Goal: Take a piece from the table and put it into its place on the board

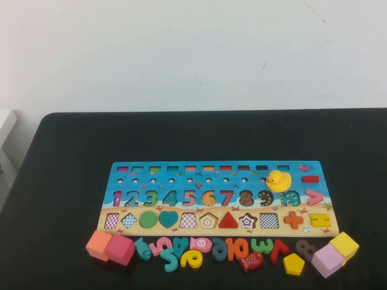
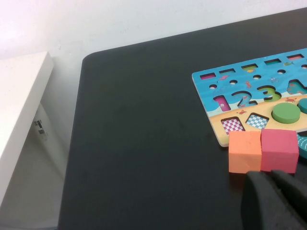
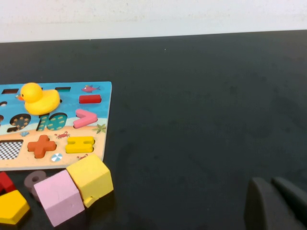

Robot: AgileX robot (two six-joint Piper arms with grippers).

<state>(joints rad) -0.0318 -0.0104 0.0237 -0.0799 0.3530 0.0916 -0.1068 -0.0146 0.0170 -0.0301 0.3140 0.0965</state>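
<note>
The piece, a small flat yellow pentagon [image 1: 294,264], lies on the black table [image 1: 72,157] in front of the board's right end, and it also shows in the right wrist view [image 3: 12,207]. The long board [image 1: 115,169] lies across the middle of the table, and its pentagon slot [image 1: 208,220] stands empty. Neither gripper shows in the high view. My left gripper [image 2: 268,173] is shut and empty, just in front of the orange and pink cubes. My right gripper [image 3: 271,181] is shut and empty over bare table, to the right of the board [image 3: 103,103].
A yellow duck [image 1: 279,180] sits on the board near the 10. Along the front edge lie an orange cube [image 1: 98,244], a pink cube [image 1: 121,249], loose numbers [image 1: 205,249], a lilac cube [image 1: 327,260] and a yellow cube [image 1: 344,244]. A white shelf [image 2: 19,110] stands left of the table.
</note>
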